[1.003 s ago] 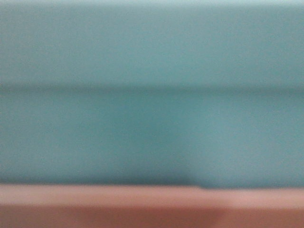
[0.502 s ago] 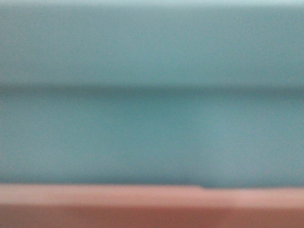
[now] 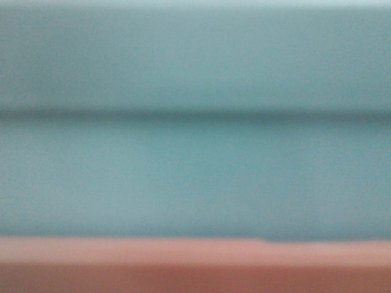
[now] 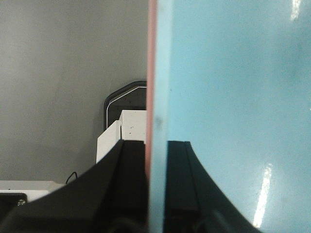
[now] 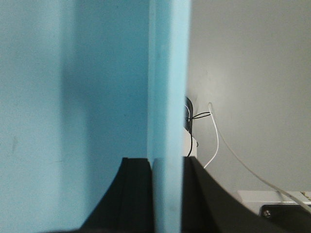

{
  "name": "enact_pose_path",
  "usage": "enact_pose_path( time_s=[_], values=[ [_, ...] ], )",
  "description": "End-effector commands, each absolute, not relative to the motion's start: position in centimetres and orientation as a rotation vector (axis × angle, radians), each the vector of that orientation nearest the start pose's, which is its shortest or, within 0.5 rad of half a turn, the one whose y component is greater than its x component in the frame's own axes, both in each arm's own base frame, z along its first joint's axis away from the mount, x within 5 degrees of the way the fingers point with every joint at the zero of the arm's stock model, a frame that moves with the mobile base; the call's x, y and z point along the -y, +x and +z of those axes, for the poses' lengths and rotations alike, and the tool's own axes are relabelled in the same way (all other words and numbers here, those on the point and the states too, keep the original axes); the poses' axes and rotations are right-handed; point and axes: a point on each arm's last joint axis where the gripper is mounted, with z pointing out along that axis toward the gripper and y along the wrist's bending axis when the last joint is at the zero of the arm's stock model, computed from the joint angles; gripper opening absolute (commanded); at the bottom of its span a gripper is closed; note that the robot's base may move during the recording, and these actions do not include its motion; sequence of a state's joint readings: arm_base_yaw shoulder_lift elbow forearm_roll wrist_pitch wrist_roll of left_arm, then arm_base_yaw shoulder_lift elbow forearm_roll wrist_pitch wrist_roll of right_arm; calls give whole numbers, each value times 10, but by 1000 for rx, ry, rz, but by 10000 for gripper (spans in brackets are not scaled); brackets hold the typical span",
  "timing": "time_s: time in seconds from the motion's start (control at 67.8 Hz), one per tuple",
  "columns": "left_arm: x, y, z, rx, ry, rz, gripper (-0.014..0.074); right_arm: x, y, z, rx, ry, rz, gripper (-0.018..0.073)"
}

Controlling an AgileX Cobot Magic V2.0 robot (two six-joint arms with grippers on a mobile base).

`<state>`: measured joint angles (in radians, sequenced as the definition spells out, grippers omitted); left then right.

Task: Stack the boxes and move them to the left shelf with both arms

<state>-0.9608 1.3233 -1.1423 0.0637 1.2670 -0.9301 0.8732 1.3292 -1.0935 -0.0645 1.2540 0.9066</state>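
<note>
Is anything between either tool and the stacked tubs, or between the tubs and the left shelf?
Nothing visible between tools and tubs: the left tool straddles the nested walls of the pink tub and blue tub, the right tool the blue wall. The shelf is in no view, so that path cannot be judged.

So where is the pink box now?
In the front view the pink box fills the bottom edge, below the blue box; its wall sits in the left gripper.

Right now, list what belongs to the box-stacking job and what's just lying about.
Job: blue box, pink box, left pincer, right pincer, both clamped on box walls.
Lying about: white cable, black cables, white housing.
</note>
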Motion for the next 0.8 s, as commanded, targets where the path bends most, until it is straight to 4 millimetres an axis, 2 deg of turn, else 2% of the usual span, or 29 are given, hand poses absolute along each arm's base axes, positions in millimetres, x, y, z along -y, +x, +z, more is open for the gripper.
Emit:
enact_pose_path(
  time_s=[0.0,0.782],
  values=[
    [188,129,334,-2997,54,-249,-12,-176,150,317,-2976,13,191,56],
    [190,129,333,-3001,53,-250,-12,-176,149,317,-2980,13,185,56]
  ],
)
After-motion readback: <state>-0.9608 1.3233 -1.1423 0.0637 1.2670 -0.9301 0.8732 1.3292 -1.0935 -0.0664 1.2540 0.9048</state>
